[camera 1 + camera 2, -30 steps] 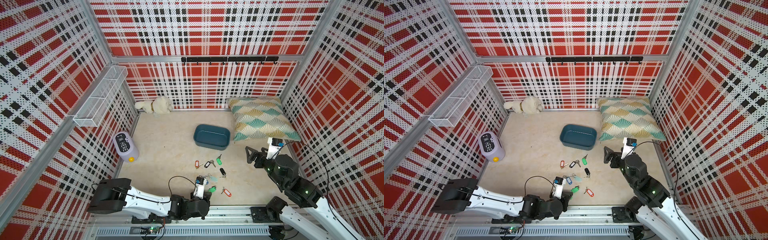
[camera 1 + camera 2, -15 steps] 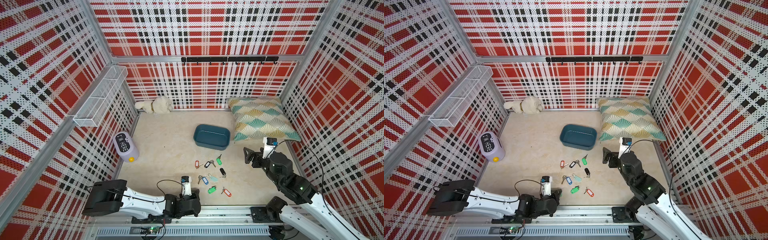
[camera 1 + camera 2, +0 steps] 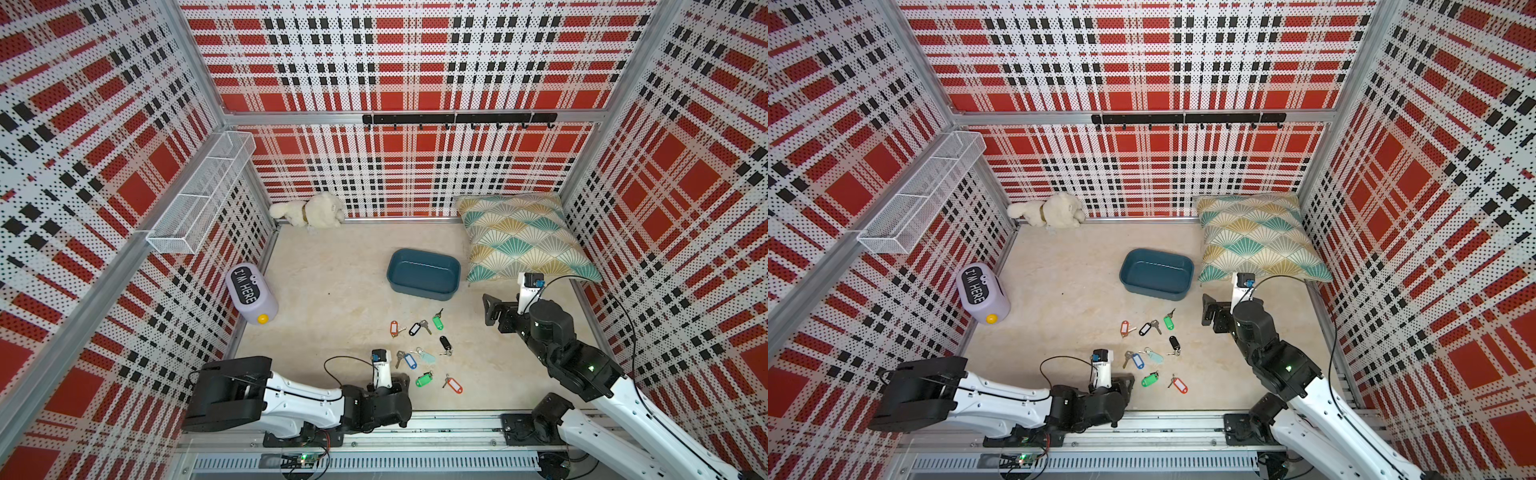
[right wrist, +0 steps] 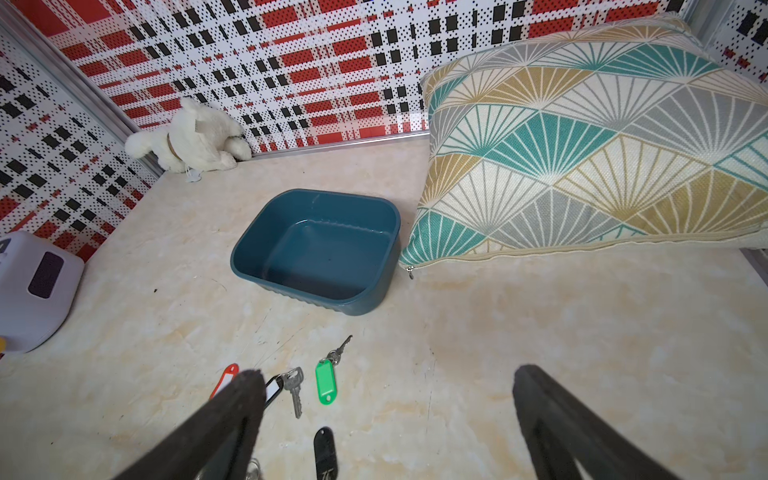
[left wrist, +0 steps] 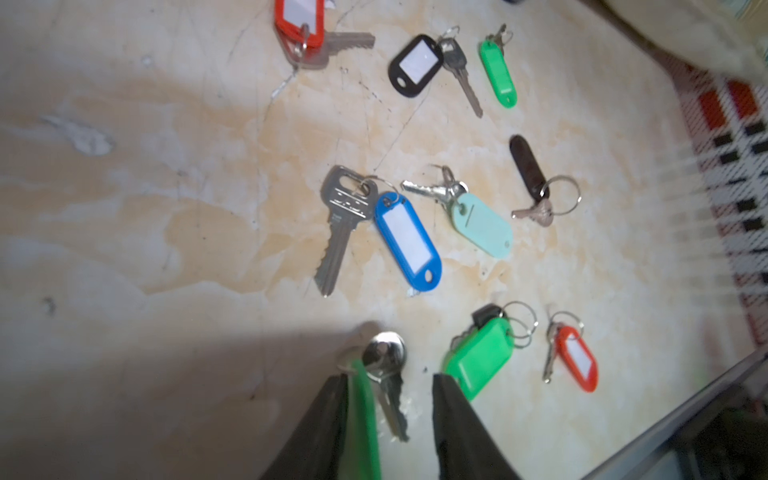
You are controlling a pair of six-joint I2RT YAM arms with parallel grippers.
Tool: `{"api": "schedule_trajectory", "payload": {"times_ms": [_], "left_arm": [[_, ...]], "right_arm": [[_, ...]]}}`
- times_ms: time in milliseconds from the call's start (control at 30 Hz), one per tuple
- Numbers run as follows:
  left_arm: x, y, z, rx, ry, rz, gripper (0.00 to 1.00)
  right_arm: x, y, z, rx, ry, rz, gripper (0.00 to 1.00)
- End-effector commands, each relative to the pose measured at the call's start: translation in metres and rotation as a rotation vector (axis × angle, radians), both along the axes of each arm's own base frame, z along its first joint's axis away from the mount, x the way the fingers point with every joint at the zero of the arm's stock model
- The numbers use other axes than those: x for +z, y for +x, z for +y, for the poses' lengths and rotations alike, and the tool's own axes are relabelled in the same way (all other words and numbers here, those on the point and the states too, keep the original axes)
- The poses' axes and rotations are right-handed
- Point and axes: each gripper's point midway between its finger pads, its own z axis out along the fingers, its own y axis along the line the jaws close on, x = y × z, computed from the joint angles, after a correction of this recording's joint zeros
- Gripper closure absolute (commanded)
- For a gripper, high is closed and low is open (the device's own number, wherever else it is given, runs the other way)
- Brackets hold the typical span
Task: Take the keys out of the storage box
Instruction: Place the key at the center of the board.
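Beige tabletop (image 3: 332, 291): teal plastic storage box (image 4: 328, 302) empty. Left gripper (image 5: 388, 378) parted; I judge last green-tagged key (image 5: 365, 415) released; right gripper (image 4: 386, 372) wide, bare. Next: withdraw.

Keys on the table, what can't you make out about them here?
- Green tag at the left gripper, left wrist view: blurred, lower end cut off by the frame edge.
- Its key, both top views: hidden under that gripper.
- One red tag, left wrist view: partly cut off by the frame edge.

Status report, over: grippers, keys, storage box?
Left gripper open, green-tagged metal key between jaws. Right gripper open, empty. Dark teal plastic storage box empty; eight tagged keys on table. Nothing blocking.
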Motion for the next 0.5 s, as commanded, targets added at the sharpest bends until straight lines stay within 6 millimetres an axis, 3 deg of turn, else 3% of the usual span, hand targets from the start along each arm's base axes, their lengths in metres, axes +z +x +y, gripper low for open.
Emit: {"api": "schedule_trajectory", "payload": {"times_ms": [0,133,300,467], "left_arm": [[0.017,0.005,-0.003,0.005,0.006,-0.031,0.42],[0.033,0.01,0.005,0.024,0.011,-0.062,0.3],[0.063,0.023,0.02,0.074,-0.009,-0.121,0.22],[0.117,0.056,0.052,0.214,0.012,-0.261,0.14]], "right_arm": [[0.005,0.001,-0.001,-0.005,0.006,-0.026,0.0],[0.006,0.0,-0.002,-0.011,0.007,-0.031,0.0],[0.004,0.001,-0.005,-0.027,0.004,-0.032,0.0],[-0.004,0.006,-0.025,-0.151,-0.033,-0.029,0.0]]}}
